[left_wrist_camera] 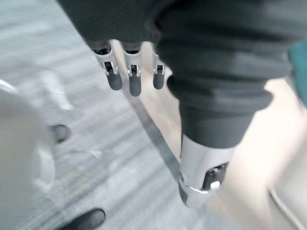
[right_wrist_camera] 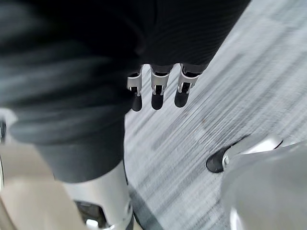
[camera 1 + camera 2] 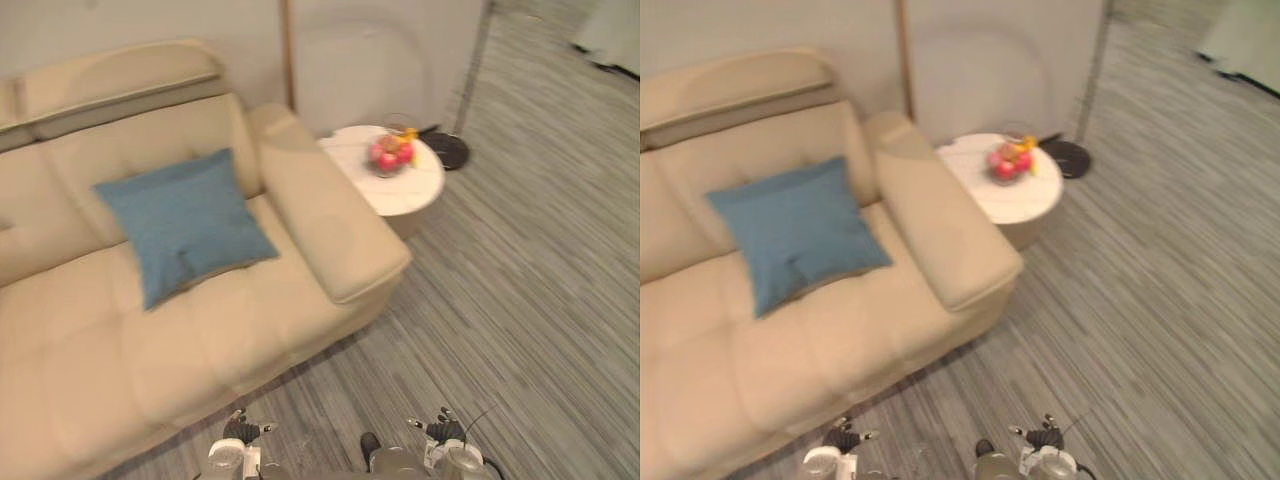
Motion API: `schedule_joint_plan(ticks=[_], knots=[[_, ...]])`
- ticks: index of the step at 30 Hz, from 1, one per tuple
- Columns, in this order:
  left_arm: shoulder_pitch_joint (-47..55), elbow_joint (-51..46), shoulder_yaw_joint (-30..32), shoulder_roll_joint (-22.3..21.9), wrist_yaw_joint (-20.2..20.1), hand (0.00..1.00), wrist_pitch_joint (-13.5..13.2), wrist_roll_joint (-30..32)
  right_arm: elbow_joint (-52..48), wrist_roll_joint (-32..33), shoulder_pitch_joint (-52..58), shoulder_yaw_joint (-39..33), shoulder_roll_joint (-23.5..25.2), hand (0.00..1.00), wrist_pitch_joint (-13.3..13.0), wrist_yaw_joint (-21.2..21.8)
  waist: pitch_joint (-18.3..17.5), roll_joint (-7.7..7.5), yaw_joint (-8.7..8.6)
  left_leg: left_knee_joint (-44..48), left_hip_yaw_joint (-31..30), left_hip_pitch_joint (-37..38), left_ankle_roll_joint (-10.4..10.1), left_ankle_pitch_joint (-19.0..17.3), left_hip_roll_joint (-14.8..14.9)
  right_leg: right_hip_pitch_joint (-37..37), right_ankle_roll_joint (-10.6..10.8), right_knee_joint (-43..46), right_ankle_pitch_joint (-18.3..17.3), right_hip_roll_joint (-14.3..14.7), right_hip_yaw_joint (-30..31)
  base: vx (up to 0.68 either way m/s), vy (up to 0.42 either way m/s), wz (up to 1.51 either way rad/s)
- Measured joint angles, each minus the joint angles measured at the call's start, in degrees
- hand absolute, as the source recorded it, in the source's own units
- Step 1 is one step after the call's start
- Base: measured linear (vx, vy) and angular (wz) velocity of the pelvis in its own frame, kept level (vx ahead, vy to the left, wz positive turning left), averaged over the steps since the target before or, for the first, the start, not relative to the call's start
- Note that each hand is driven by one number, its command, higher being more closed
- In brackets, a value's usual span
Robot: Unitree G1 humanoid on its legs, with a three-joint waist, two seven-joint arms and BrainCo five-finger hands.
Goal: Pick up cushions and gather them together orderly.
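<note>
Cushion (image 3: 183, 222) against sofa (image 3: 100, 350) back; round table (image 3: 400, 195) with fruit bowl (image 3: 390, 157) beside armrest; left hand (image 1: 135, 81) and right hand (image 2: 157, 93) straight-fingered, empty.

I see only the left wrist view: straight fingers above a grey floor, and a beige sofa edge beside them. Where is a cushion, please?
Observer: One blue cushion sits on the sofa seat and leans on the backrest, towards the armrest end.
Operator: Does the other hand hold something?
Observer: No. The right hand hangs over the floor with straight fingers, holding nothing.
Operator: Is any obstacle beside that armrest?
Observer: A round white side table stands just past it, with a fruit bowl on top.
</note>
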Motion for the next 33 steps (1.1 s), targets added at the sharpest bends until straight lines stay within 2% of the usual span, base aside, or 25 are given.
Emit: schedule_joint_plan(ticks=[1, 3, 4, 5, 6, 9, 10, 11, 12, 13, 14, 15, 16, 17, 19, 20, 21, 24, 26, 27, 28, 29, 31, 32, 33], knots=[[0.0, -0.2, 0.0, 0.0, 0.0, 0.00, 0.0, 0.0, 0.0, 0.0, 0.0, 0.3, 0.0, 0.00, 0.0, 0.0, 0.0, -0.04, 0.00, -0.3, 1.3, 0.4, 0.0, 0.0, 0.0, -0.3, -0.9, 0.5, -0.4, -1.1, -4.0, -0.06, -0.012, -1.14], [-0.4, -0.9, -0.2, -0.1, 0.0, 0.00, 0.0, 0.0, 0.0, -0.4, -0.4, 1.8, -1.0, 0.00, 0.0, 0.0, -0.3, 1.26, -0.68, -3.3, 8.2, 2.4, -1.4, 0.8, 1.1, -1.6, -4.1, 4.4, -2.4, -7.6, -24.7, -0.07, -0.061, -1.20], [0.0, -0.7, 0.0, 0.5, 0.0, 0.00, 0.1, 0.0, 0.5, -1.3, -1.0, 2.4, -1.0, 0.00, -0.1, 0.0, -0.2, 1.39, -0.55, -3.9, 10.7, 3.4, -2.4, 1.3, 1.6, -1.5, -5.4, 5.1, -3.1, -9.0, -31.3, -0.01, -0.140, -1.44], [0.7, -0.6, 0.1, 1.3, 0.0, 0.00, 0.3, 0.0, 0.7, -1.9, -1.5, 3.3, -1.1, 0.00, 0.0, 0.0, -0.3, 1.22, -0.31, -4.3, 12.9, 4.2, -3.1, 1.7, 1.8, -1.1, -5.8, 5.0, -2.5, -10.0, -35.6, 0.06, -0.198, -1.57], [1.3, -0.2, 0.1, 1.9, 0.0, 0.00, 0.4, 0.0, 0.7, -2.2, -2.0, 4.3, -1.4, 0.00, -0.1, 0.0, -0.4, 1.11, -0.17, -5.0, 14.4, 5.1, -4.0, 2.4, 2.1, -1.1, -5.6, 4.7, -0.7, -9.4, -37.5, 0.06, -0.216, -1.26], [0.5, 1.4, -0.2, 1.4, -0.3, 0.00, 1.0, 0.0, 1.8, -2.2, -2.6, 4.2, -4.3, 0.00, -0.1, 0.0, 0.5, 3.09, -0.90, -3.0, 14.2, 5.8, -5.8, 3.7, 4.6, -3.2, -6.9, 5.6, -3.1, -5.2, -32.3, 0.11, -0.277, -0.97], [0.3, 1.7, -0.2, 1.4, -0.4, 0.00, 1.1, 0.0, 2.1, -2.2, -2.7, 4.2, -4.6, 0.00, 0.0, 0.0, 0.5, 3.08, -0.96, -0.5, 14.1, 5.3, -5.7, 3.7, 5.5, -3.2, -7.0, 5.8, -3.5, -5.0, -31.7, 0.12, -0.232, -0.62], [0.1, 1.8, -0.2, 1.3, -0.5, 0.00, 1.1, 0.1, 2.9, -2.2, -2.6, 4.2, -5.1, 0.00, 0.0, 0.0, 0.5, 2.99, -1.29, 5.8, 13.7, 4.1, -5.7, 3.7, 8.1, -2.4, -7.2, 5.5, -4.0, -4.1, -30.8, 0.16, -0.293, -0.65], [0.2, 1.8, 0.1, 1.0, -0.9, 0.00, 1.1, 0.1, 3.0, -2.2, -1.4, 4.3, -5.3, 0.00, 0.0, 0.0, 0.8, 3.01, -1.69, 22.6, 9.8, -0.2, -1.8, 3.3, 14.1, 0.5, -7.9, 3.3, -4.4, -1.5, -28.3, 0.19, -0.300, -0.91], [0.5, 1.8, 0.8, 0.8, -1.0, 0.00, 1.1, 0.1, 2.9, -2.1, -1.4, 4.3, -5.2, 0.00, 0.0, -0.1, 1.3, 3.08, -1.55, 30.6, 6.7, -2.1, 0.9, 1.3, 15.6, 2.5, -9.3, 2.6, -4.8, 0.0, -26.2, 0.16, -0.242, -0.92], [0.7, 1.8, 0.9, 0.7, -1.1, 0.00, 1.1, 0.1, 2.8, -2.1, -1.4, 4.3, -5.2, 0.00, 0.0, -0.2, 1.5, 3.00, -1.53, 33.1, 5.1, -2.9, 1.4, 0.5, 15.7, 3.2, -9.7, 2.5, -5.0, 0.4, -25.3, 0.14, -0.119, -0.93], [1.4, 1.8, 0.9, 0.5, -1.1, 0.00, 1.0, 0.1, 2.9, -2.0, -1.4, 4.3, -5.1, 0.00, 0.0, -0.2, 1.8, 2.47, -1.45, 36.3, 0.9, -5.3, -0.3, -0.8, 14.2, 4.4, -10.5, 2.3, -5.6, 1.2, -23.2, 0.15, -0.065, -1.37], [1.7, 1.3, 1.6, -0.1, -1.3, 0.00, 0.9, -0.4, 2.9, -1.9, -1.4, 4.2, -5.0, 0.00, -0.1, -0.2, 2.0, 2.76, -1.07, 35.8, -5.4, -9.6, -0.7, -2.2, 10.7, 6.4, -10.7, 1.2, -5.6, 2.5, -19.4, 0.20, -0.063, -1.37], [1.7, 1.3, 1.6, -0.2, -1.3, 0.00, 0.9, -0.4, 2.9, -1.9, -1.5, 4.2, -5.0, 0.00, -0.1, -0.2, 2.1, 2.67, -0.85, 34.9, -6.5, -10.5, -0.7, -2.4, 9.8, 6.9, -10.7, 0.9, -5.5, 2.7, -18.6, 0.19, -0.005, -1.63], [1.6, -0.3, 2.7, -1.3, -1.2, 0.00, 0.5, -1.1, 2.8, -1.8, -1.2, 3.7, -4.9, 0.00, 0.0, -0.2, 2.4, 2.72, 0.75, 25.0, -13.1, -15.5, -0.3, -3.0, 3.8, 7.9, -10.3, 0.7, -5.6, 3.9, -10.7, 0.19, 0.060, -1.57], [1.7, -0.6, 2.8, -1.5, -1.2, 0.00, 0.4, -1.1, 2.8, -1.8, -1.3, 3.7, -4.9, 0.00, 0.0, -0.3, 2.4, 2.83, 0.93, 23.2, -14.7, -16.2, -0.3, -3.0, 2.7, 8.0, -10.2, 0.7, -5.7, 4.0, -9.3, 0.20, 0.123, -1.69], [1.7, -0.8, 3.3, -2.0, -1.0, 0.00, 0.0, -1.2, 2.8, -1.9, -1.2, 3.7, -4.8, 0.00, 0.0, -0.4, 2.5, 3.17, 1.35, 16.9, -20.3, -17.3, -0.8, -2.2, -0.3, 8.1, -9.6, 0.7, -6.1, 4.5, -5.3, 0.15, 0.126, -1.30], [2.1, -0.9, 5.2, -3.2, -0.9, 0.00, -0.2, -2.3, 2.6, -2.0, -1.1, 3.9, -3.4, 0.00, 0.0, -0.8, 2.1, 3.97, 1.79, 7.6, -32.2, -18.3, -1.3, 2.2, -2.9, 8.5, -7.7, 1.0, -7.3, 6.9, 3.2, 0.23, 0.217, -1.73], [2.3, -0.9, 5.5, -2.9, -1.0, 0.00, -0.1, -2.4, 2.3, -2.0, -0.9, 3.9, -2.7, 0.00, 0.0, -0.8, 1.4, 3.59, 2.20, 8.1, -30.6, -16.6, -0.8, 4.8, -2.6, 8.7, -6.2, 2.0, -8.8, 7.4, 7.6, 0.36, 0.308, -1.48], [2.3, -1.0, 5.6, -2.2, -1.0, 0.00, 0.0, -2.4, 0.8, -2.0, 0.3, 3.9, -1.7, 0.00, 0.0, -0.8, 0.7, 2.18, 2.16, 8.1, -26.6, -15.4, -0.1, 3.3, -2.5, 8.3, -5.0, 3.1, -9.5, 6.2, 9.1, 0.34, 0.276, -1.30], [2.3, -1.1, 5.6, -2.1, -1.0, 0.00, 0.0, -2.4, 0.4, -2.0, 0.8, 3.9, -1.4, 0.00, 0.0, -0.8, 0.7, 2.00, 2.33, 8.2, -25.3, -15.0, -0.1, 3.1, -2.5, 8.0, -4.9, 3.9, -9.5, 5.7, 9.3, 0.33, 0.224, -1.30], [2.0, -1.1, 5.9, -1.7, -0.9, 0.00, 0.0, -2.3, 0.3, -2.0, 1.1, 3.9, -0.4, 0.00, -0.1, -0.8, 0.0, 0.69, 3.07, 8.1, -21.0, -13.5, 0.3, 2.0, -2.0, 6.5, -3.6, 6.8, -10.2, 4.6, 8.4, 0.29, 0.174, -1.58], [1.5, -0.9, 5.8, -1.5, -0.9, 0.00, 0.3, -2.2, 0.2, -1.9, 0.6, 3.9, 0.9, 0.00, -0.2, -0.6, 0.2, 0.11, 3.33, 7.6, -14.3, -10.3, 1.0, 1.2, -1.2, 3.4, -1.3, 11.5, -10.5, 2.1, 0.6, 0.30, 0.166, -1.64], [1.2, -0.6, 4.2, -1.3, -0.9, 0.00, 0.5, -2.2, 0.4, -1.7, -0.1, 3.9, 1.5, 0.00, -0.2, -0.5, 0.3, 0.23, 3.35, 6.5, -10.2, -8.3, 1.1, 1.2, -0.6, 1.8, -0.8, 13.2, -10.3, -1.0, -8.4, 0.25, 0.102, -1.56], [0.8, -0.6, 1.8, -0.9, -0.9, 0.00, 0.6, -2.3, 0.7, -1.6, -0.8, 4.0, 1.9, 0.00, -0.3, -0.3, 0.6, 0.56, 3.25, 5.9, -6.7, -6.4, 1.1, 1.2, 0.2, 1.4, -1.8, 12.6, -9.8, -4.4, -19.1, 0.20, 0.078, -1.52]])
